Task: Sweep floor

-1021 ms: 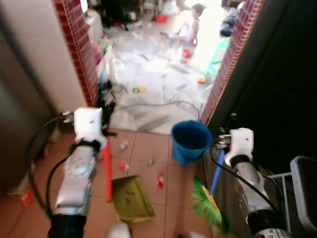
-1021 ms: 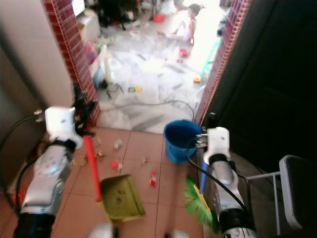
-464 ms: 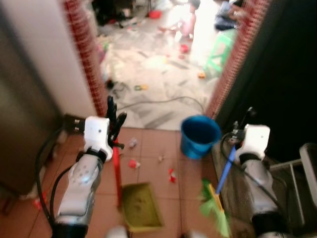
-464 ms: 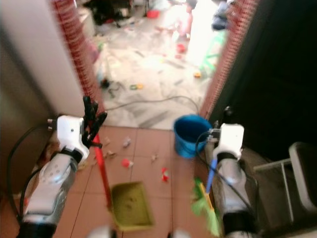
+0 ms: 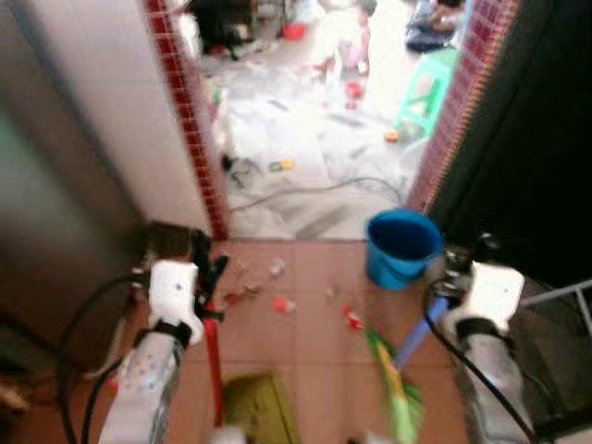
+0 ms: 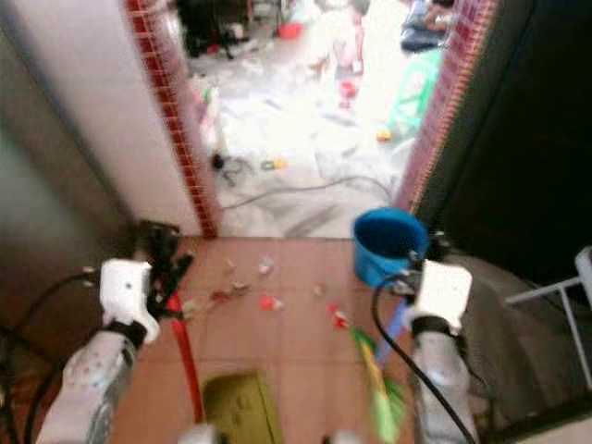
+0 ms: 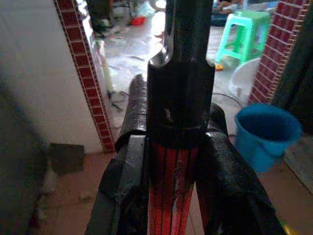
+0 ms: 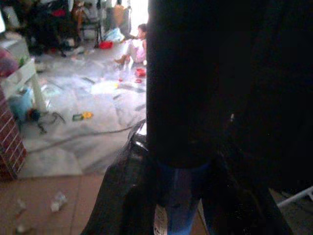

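Terracotta tiles carry the mess I'm working on: small scraps [image 5: 282, 303] lie scattered beside the blue bucket [image 5: 401, 246], on its brick-pillar side. The head views are blurred, so I can't tell what the scraps are, but I can see into the bucket from here. My left gripper [image 7: 178, 161] is clamped on the red handle [image 5: 214, 370] of the dustpan [image 5: 260, 410], fingers [image 7: 126, 171] pressed to either side of it; the olive pan sits on the tiles well short of the bucket, partly cut off by the frame edge, its contents too smeared to read. My right gripper [image 8: 178, 196] grips the blue stick [image 5: 414, 333] of the broom [image 5: 393, 393], whose green bristles rest on the floor just in front of the bucket, near a red scrap [image 5: 352, 318]. In the right wrist view the dark shaft hides most of the scene. Beyond the bucket, past the brick pillar [image 5: 192, 120], a cable [image 5: 314, 190] crosses a marble floor strewn with toys, a green stool [image 5: 429, 85] stands there, and a person [image 8: 134, 45] sits further back
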Tool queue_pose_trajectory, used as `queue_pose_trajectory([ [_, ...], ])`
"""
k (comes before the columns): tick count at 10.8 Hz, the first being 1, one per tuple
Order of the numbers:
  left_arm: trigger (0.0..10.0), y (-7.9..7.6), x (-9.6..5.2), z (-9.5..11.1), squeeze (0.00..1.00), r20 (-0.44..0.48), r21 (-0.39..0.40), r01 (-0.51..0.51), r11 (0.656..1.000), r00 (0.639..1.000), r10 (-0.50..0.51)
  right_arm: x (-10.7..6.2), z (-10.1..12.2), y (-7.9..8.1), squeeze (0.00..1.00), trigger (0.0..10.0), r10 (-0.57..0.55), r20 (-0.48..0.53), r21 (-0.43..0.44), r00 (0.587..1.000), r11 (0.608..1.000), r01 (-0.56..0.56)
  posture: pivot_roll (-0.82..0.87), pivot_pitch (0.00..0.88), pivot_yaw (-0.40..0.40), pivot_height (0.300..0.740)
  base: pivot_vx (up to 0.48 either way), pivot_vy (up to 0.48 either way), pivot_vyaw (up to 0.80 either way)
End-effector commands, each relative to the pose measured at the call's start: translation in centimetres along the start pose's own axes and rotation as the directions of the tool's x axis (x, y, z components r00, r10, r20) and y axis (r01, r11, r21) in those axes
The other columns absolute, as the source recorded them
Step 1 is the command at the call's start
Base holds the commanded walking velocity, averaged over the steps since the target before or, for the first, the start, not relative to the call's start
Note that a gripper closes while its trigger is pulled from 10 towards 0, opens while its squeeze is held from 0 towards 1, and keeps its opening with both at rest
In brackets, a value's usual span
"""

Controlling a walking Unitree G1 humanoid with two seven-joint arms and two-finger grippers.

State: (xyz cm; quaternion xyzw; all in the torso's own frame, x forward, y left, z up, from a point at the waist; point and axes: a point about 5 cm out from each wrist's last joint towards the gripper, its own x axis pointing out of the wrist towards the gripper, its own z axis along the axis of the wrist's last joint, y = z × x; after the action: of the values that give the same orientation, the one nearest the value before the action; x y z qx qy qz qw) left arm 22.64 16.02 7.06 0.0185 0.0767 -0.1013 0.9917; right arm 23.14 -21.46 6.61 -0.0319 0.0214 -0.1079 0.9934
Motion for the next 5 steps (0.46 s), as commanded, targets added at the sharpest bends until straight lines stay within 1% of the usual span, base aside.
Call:
queue_pose_trajectory([
  [1, 10.0, 0.8, -0.1, 1.1, 0.00, 0.039, -0.003, -0.011, 1.000, 0.999, 0.011, 0.0, 0.3, 0.6, 0.00, 10.0, 0.023, -0.005, 0.018, 1.000, 1.000, -0.023, 0.01, 0.000, 0.014, 0.740, 0.000, 0.480, 0.00],
  [2, 10.0, 0.8, 0.0, 1.3, 0.00, 0.042, 0.014, 0.013, 1.000, 0.999, -0.014, -0.2, 0.4, 0.6, 0.00, 10.0, 0.045, -0.013, 0.005, 0.999, 0.999, -0.045, 0.02, 0.000, 0.005, 0.740, 0.000, 0.480, 0.00],
  [4, 10.0, 0.5, 0.4, 1.7, 0.00, 0.050, 0.023, 0.037, 0.999, 0.998, -0.038, 0.2, 0.7, 1.1, 0.00, 10.0, 0.065, -0.013, 0.003, 0.998, 0.998, -0.065, 0.01, 0.000, 0.006, 0.740, 0.000, 0.480, 0.00],
  [5, 10.0, -0.1, 0.6, 2.2, 0.00, 0.071, 0.052, 0.049, 0.997, 0.996, -0.053, 0.6, 0.9, 1.5, 0.00, 10.0, 0.069, -0.016, 0.004, 0.997, 0.998, -0.069, 0.02, 0.000, 0.006, 0.740, 0.000, 0.000, 0.00],
])
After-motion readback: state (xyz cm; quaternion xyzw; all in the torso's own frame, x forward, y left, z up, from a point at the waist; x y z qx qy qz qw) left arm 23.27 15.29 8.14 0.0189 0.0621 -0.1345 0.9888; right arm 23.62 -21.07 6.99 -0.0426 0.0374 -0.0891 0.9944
